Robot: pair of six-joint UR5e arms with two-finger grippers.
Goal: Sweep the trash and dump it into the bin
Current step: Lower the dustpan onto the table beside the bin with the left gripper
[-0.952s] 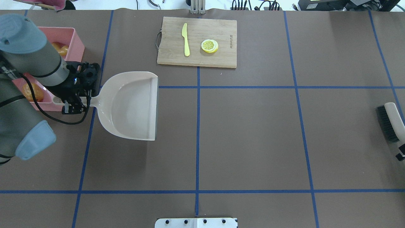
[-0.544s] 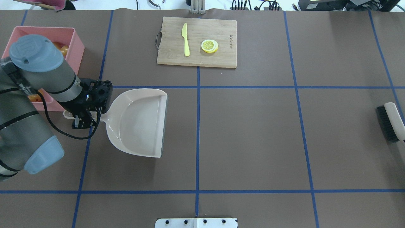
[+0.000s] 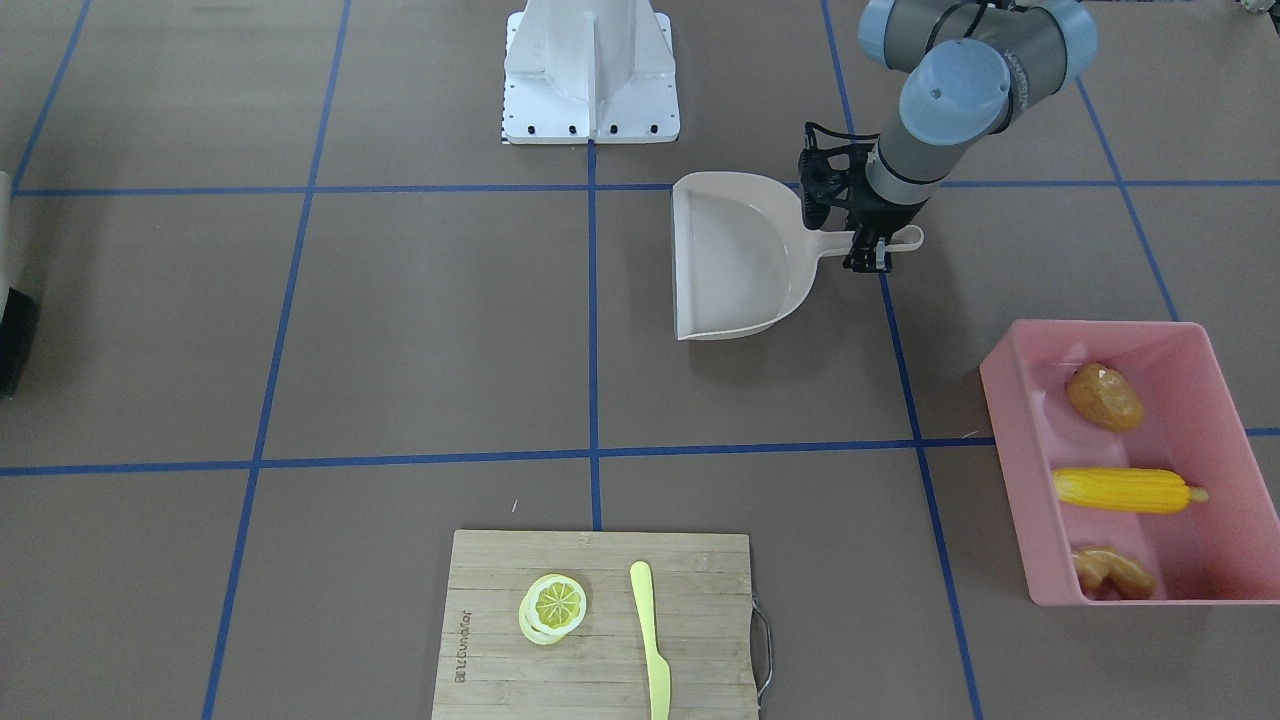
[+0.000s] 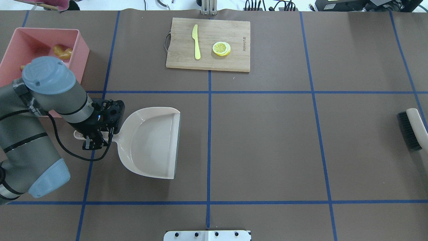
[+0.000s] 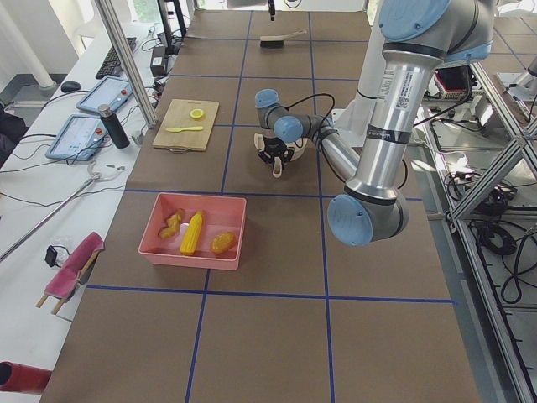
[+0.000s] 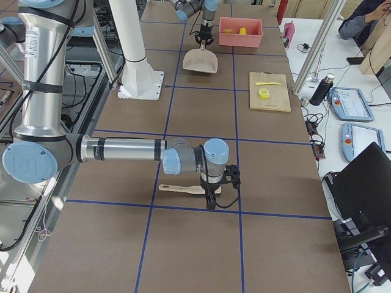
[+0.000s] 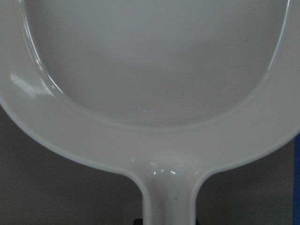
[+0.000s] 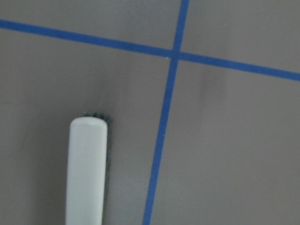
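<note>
Jaws, itemised: left jaws clamped on the handle of one empty dustpan (image 4: pixel 150 144). Right jaws above one brush (image 4: pixel 413 129), open, not gripping it. One bin (image 3: pixel 1190 400), in front of the left jaws and apart, holds the trash: one corn cob (image 3: pixel 1125 490), one potato (image 3: pixel 1103 397), one ginger root (image 3: pixel 1112 572). Likely step: set-down. Lower the pan level; release once flat on table.

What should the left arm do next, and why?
Probably have the left tool set the beige plastic dustpan down on the table: it is empty, and the yellow corn cob, brown potato and tan ginger root already lie in the pink rectangular plastic bin.
</note>
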